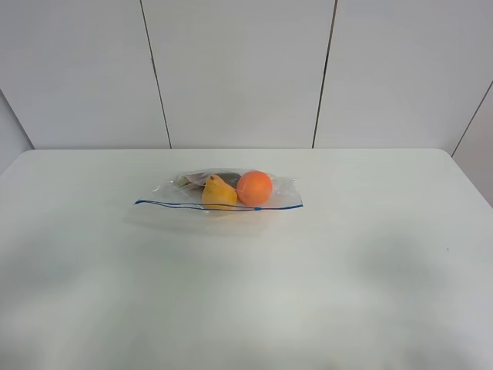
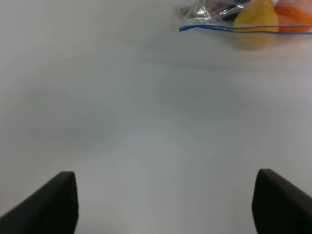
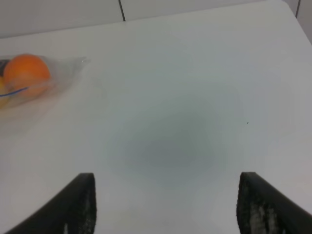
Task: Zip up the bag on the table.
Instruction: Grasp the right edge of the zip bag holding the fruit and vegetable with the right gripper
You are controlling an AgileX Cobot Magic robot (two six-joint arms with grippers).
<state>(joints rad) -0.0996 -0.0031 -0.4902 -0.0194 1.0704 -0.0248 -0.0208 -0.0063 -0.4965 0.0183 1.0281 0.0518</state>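
The clear plastic bag [image 1: 219,191] lies on the white table [image 1: 246,293], a little behind its middle. A thin blue zipper strip [image 1: 219,206] runs along its near edge. An orange ball [image 1: 254,187], a yellow fruit [image 1: 218,193] and a dark item show through it. Neither gripper shows in the high view. In the left wrist view my left gripper [image 2: 165,204] is open and empty, well short of the bag [image 2: 243,22]. In the right wrist view my right gripper [image 3: 165,204] is open and empty, with the bag's end [image 3: 29,80] off to one side.
A grey panelled wall [image 1: 246,69] stands behind the table's far edge. The table's far right rounded corner [image 1: 447,154] is in view.
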